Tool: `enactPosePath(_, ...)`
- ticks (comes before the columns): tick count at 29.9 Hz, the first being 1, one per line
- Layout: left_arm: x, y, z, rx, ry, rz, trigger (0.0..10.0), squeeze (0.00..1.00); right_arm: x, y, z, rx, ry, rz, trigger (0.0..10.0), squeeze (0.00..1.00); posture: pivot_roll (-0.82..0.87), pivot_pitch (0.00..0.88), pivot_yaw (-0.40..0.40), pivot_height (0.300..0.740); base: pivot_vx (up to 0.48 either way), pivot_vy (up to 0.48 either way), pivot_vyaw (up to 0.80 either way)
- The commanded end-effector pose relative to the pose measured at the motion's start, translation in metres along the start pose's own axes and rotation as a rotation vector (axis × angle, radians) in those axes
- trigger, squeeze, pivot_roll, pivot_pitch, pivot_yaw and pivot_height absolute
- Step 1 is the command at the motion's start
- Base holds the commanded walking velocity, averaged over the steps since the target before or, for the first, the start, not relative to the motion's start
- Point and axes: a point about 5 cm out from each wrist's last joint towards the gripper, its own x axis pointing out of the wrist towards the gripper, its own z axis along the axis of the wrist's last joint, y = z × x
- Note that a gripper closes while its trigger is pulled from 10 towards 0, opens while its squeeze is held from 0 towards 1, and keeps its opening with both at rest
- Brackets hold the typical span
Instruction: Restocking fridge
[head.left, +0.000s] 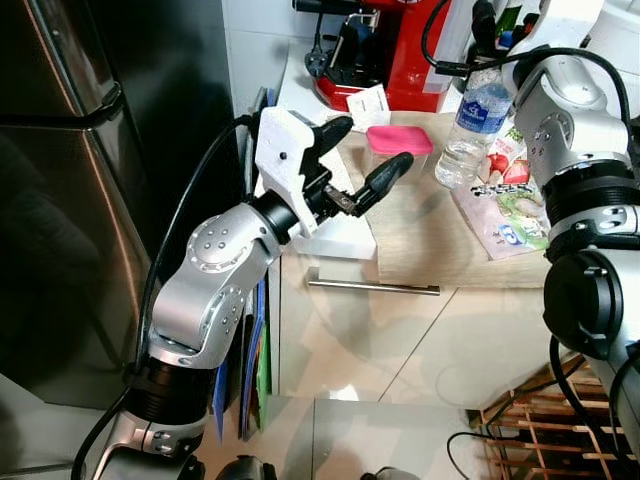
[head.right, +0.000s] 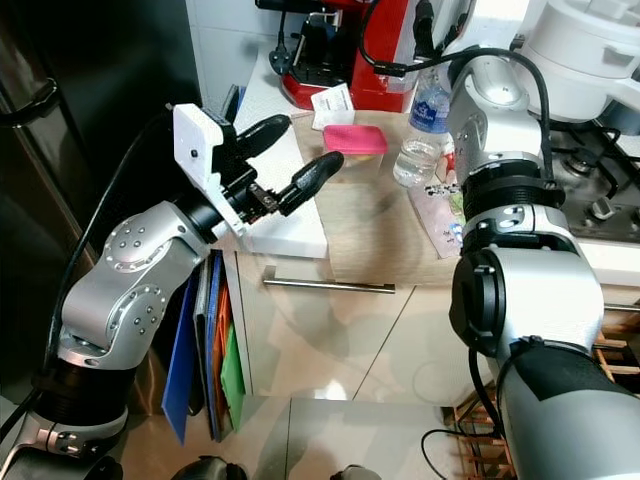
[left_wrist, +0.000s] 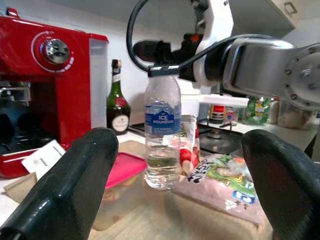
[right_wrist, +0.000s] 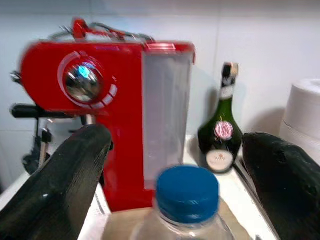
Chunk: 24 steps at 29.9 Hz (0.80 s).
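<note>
A clear water bottle (head.left: 468, 122) with a blue cap (right_wrist: 187, 192) and blue label stands on the wooden counter (head.left: 420, 240). My right gripper (right_wrist: 176, 155) hovers open just above the cap, one finger on each side. Left of the bottle sits a clear container with a pink lid (head.left: 398, 142). My left gripper (head.left: 375, 142) is open, held above the counter's left end and pointing at the container and bottle. A bag of radishes and greens (head.left: 505, 205) lies right of the bottle. The dark steel fridge (head.left: 60, 200) stands shut at far left.
A red coffee machine (head.left: 392, 50) and a green wine bottle (left_wrist: 117, 102) stand at the back of the counter. A stove (head.right: 600, 190) is on the right. Below are a drawer handle (head.left: 372, 287), folders (head.right: 205, 350) beside the cabinet and a wooden rack (head.left: 540, 430).
</note>
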Motion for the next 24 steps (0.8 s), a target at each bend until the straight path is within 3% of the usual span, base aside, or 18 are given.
enactPosePath(1, -0.001, -0.007, 0.003, 0.000, -0.003, -0.028, 10.0, 0.00, 0.001, -0.008, 0.005, 0.024, -0.004, -0.029, 10.0, 0.00, 0.04, 0.085, -0.052, 0.740, 0.000, 0.000, 0.00)
enactPosePath(13, -0.003, -0.008, 0.004, -0.010, 0.005, -0.017, 10.0, 0.00, 0.001, -0.011, -0.008, 0.103, 0.074, -0.049, 10.0, 0.00, 0.05, 0.095, -0.063, 0.740, 0.000, 0.000, 0.00)
enactPosePath(14, -0.003, -0.009, 0.005, -0.010, 0.004, -0.019, 10.0, 0.00, 0.001, -0.012, -0.009, 0.118, 0.078, -0.054, 4.2, 0.00, 0.05, 0.095, -0.063, 0.740, 0.000, 0.000, 0.00)
enactPosePath(15, -0.003, -0.009, 0.005, -0.010, 0.003, -0.020, 10.0, 0.00, 0.001, -0.012, -0.009, 0.123, 0.079, -0.055, 0.0, 0.00, 0.04, 0.096, -0.063, 0.740, 0.000, 0.000, 0.00)
enactPosePath(24, -0.001, -0.014, 0.005, -0.025, -0.005, -0.040, 10.0, 0.00, 0.001, -0.011, -0.013, 0.103, 0.101, -0.039, 0.0, 0.00, 0.04, 0.090, -0.064, 0.740, 0.000, 0.000, 0.00)
